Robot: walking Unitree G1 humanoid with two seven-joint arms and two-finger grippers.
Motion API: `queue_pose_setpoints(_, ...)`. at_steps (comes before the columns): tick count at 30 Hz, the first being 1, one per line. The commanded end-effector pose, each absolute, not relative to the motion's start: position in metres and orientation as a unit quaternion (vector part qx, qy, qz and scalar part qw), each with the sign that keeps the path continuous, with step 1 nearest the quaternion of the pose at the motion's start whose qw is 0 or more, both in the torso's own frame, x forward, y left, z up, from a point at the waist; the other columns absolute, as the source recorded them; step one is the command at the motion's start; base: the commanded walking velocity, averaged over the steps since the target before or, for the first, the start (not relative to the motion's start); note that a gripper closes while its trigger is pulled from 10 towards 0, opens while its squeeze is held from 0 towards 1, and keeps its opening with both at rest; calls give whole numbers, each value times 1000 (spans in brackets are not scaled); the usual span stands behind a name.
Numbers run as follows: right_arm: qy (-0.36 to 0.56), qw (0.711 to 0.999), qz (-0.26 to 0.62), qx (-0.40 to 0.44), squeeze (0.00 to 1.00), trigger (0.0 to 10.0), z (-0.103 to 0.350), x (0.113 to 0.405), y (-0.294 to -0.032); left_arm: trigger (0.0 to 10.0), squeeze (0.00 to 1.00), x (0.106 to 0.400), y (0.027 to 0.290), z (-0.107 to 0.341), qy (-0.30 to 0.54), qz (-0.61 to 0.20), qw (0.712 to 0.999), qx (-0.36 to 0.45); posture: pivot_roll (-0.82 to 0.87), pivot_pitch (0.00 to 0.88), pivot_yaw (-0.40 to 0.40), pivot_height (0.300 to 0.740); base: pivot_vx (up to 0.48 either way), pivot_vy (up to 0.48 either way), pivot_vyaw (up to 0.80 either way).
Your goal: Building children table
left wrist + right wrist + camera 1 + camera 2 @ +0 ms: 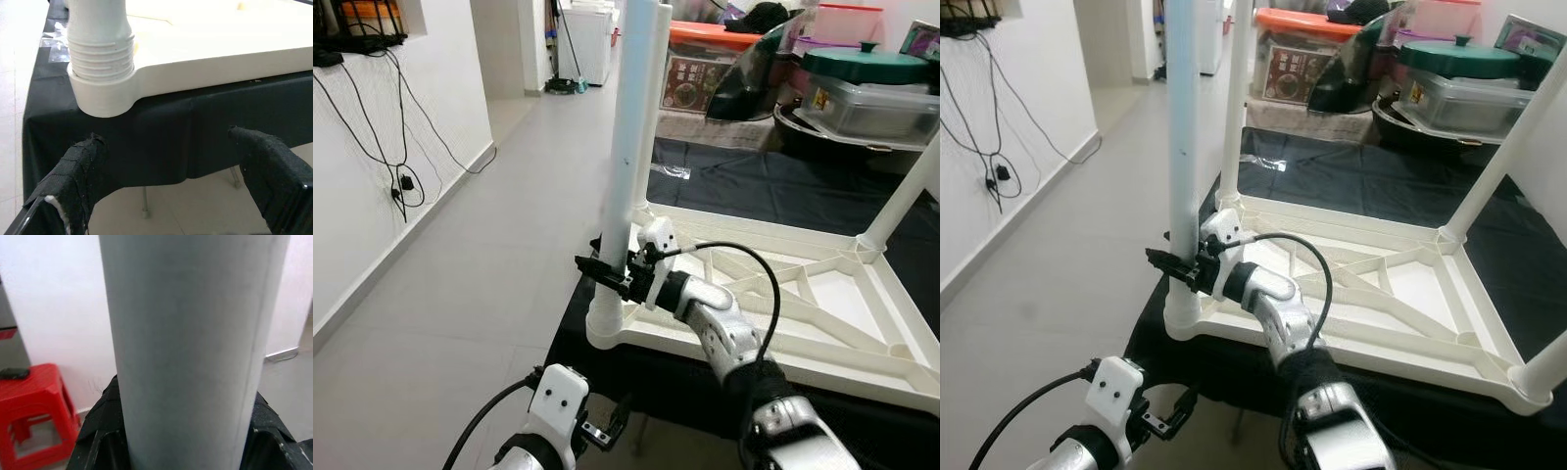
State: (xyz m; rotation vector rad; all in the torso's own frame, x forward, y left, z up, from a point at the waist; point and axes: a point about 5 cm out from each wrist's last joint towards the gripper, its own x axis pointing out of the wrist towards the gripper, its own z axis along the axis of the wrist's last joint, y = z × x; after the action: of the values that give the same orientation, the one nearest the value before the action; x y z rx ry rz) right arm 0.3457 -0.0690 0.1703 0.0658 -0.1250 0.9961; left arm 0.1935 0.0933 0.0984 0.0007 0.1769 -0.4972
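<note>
A white plastic children's table (822,294) lies upside down on a black-covered surface. Its near-left leg (628,147) stands upright in the corner socket (605,328). My right gripper (604,274) is shut on this leg just above the socket. In the right wrist view the leg (190,347) stands between the black fingers (98,431). More legs rise at the far left (658,88), the far right (911,196) and the near right (1549,367). My left gripper (603,431) hangs low before the black cloth, open and holding nothing. Its fingers (73,171) point toward the threaded socket (102,88).
Black cloth (754,181) covers the work surface, whose edge is right before me. Storage boxes and a lidded tub (862,93) are stacked behind. A white wall with dangling cables (401,181) runs on the left along a tiled corridor (509,225). A red stool (29,416) stands by a wall.
</note>
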Motion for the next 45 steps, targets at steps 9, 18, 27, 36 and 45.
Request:
queue_pose_setpoints(9, -41, 938, 344, 29, 0, 0, 149, 342, -85, 10000, 0, 193, 96, 100, 88, -240, 967, -3, 167, 0, -106, 740, 0, 0, 0)
queue_pose_setpoints(18, 1, 994, -111, 8, 0, 0, 142, 343, -131, 10000, 0, 194, 97, 100, 88, -238, 967, -2, 168, 0, -108, 740, 0, 0, 0)
queue_pose_setpoints(27, 64, 965, -236, 99, 0, 0, 138, 332, -114, 10000, 0, 194, 97, 99, 90, -240, 966, 0, 171, 0, -108, 740, 0, 0, 0)
queue_pose_setpoints(36, 82, 964, -229, 110, 0, 10000, 139, 333, -102, 10000, 0, 194, 96, 98, 92, -244, 965, 1, 170, 0, -110, 740, 0, 0, 0)
queue_pose_setpoints(45, 64, 977, -181, 93, 1000, 10000, 143, 334, -103, 10000, 0, 195, 96, 97, 93, -246, 965, 3, 170, 0, -106, 740, 0, 0, 0)
